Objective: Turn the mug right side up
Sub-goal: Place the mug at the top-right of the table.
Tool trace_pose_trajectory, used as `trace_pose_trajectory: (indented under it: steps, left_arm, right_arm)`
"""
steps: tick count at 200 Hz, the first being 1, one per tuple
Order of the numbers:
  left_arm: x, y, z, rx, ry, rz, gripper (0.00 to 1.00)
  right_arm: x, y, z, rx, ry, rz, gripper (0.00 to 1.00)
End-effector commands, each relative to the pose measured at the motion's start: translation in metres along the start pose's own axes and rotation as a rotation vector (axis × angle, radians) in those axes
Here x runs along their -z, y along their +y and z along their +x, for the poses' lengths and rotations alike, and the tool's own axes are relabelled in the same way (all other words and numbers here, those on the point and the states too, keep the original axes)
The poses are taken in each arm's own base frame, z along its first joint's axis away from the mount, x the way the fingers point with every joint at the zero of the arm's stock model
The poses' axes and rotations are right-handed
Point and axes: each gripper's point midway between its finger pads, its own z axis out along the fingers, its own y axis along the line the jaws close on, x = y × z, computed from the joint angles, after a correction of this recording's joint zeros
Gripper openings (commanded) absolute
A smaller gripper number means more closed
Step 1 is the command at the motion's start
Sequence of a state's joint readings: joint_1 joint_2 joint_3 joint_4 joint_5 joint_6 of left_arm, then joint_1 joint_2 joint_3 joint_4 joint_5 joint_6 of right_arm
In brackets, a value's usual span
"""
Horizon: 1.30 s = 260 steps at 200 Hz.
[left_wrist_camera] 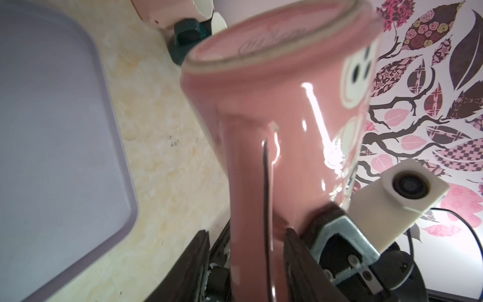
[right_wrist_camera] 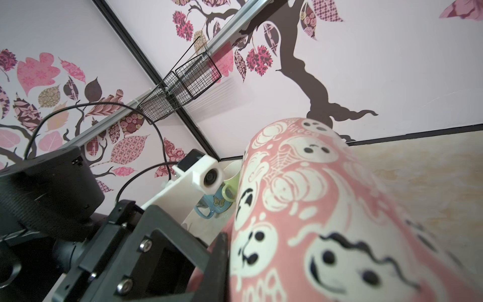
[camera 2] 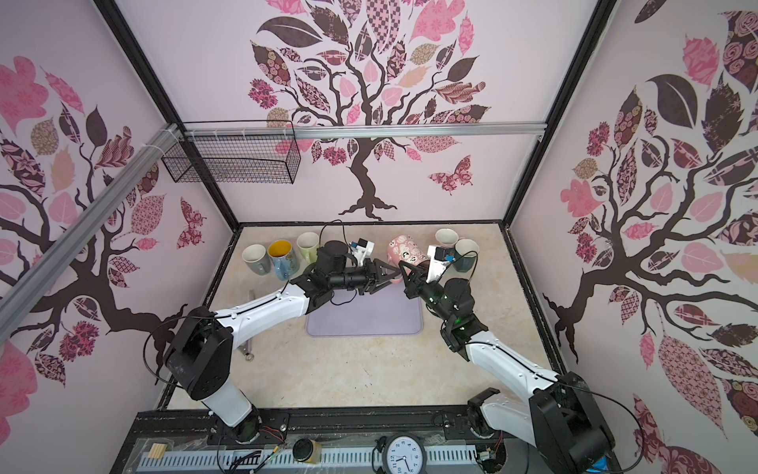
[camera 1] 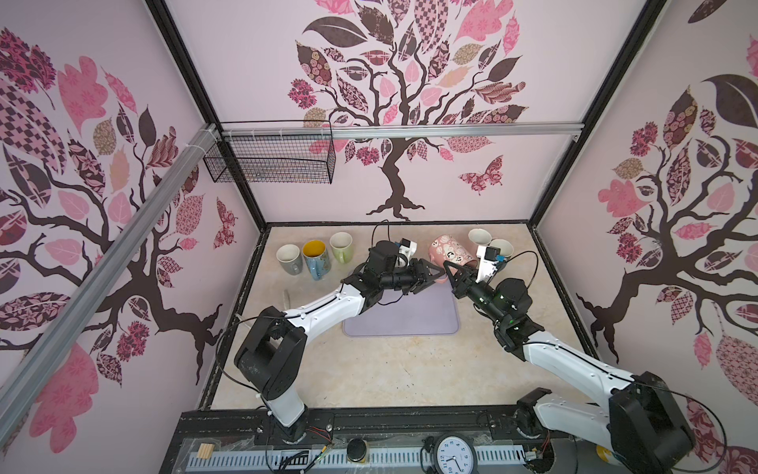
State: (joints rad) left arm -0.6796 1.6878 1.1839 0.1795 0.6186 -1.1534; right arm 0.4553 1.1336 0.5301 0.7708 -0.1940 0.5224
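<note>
Regrasp step: pink ghost mug (camera 1: 449,251) is aloft, tilted base-up, near the far edge of the purple mat (camera 1: 402,318). Right gripper (camera 1: 450,271) pinches its rim end. Left gripper (camera 1: 435,275) jaws are spread, slack round the handle (left_wrist_camera: 251,204). Next probably calls for a right wrist roll, then set-down. Only the left wrist view shows the handle gap and the base (left_wrist_camera: 261,39).

Pink mug (right_wrist_camera: 326,222): white ghost faces, tilted, fills the close view.
Far left on counter (right_wrist_camera: 423,172): green mug (right_wrist_camera: 232,181), blue butterfly mug (right_wrist_camera: 217,205).
Wall: black wire basket (right_wrist_camera: 183,89).
</note>
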Motion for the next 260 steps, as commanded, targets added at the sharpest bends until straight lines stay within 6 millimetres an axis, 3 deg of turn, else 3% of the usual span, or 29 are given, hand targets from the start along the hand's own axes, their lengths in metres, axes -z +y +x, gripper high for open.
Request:
trace_pose_trajectory:
  steps: [1, 59, 81, 156, 209, 260]
  left_arm:
    - [-0.012, -0.003, 0.014, -0.045, 0.048, 0.013, 0.64]
    - [-0.001, 0.002, 0.002, -0.049, -0.003, -0.008, 0.76]
    - [0.003, 0.006, -0.001, -0.054, -0.033, -0.025, 0.98]
    - [0.02, 0.016, -0.013, -0.099, -0.12, -0.118, 0.98]
    - [0.051, 0.004, -0.022, -0.222, -0.221, -0.206, 0.99]
    - [0.099, 0.006, -0.027, -0.321, -0.359, -0.341, 0.99]
  right_arm:
    - [0.01, 0.078, -0.057, 0.046, -0.148, -0.249, 0.0]
    - [0.006, 0.052, -0.051, 0.019, -0.153, -0.125, 0.0]
    - [0.007, 0.045, -0.05, 0.024, -0.15, -0.082, 0.0]
    - [0.005, 0.02, -0.046, 0.043, -0.086, 0.085, 0.0]
    - [0.002, -0.024, -0.027, 0.064, 0.027, 0.329, 0.0]
    - [-0.001, -0.08, -0.002, 0.154, 0.253, 0.624, 0.0]
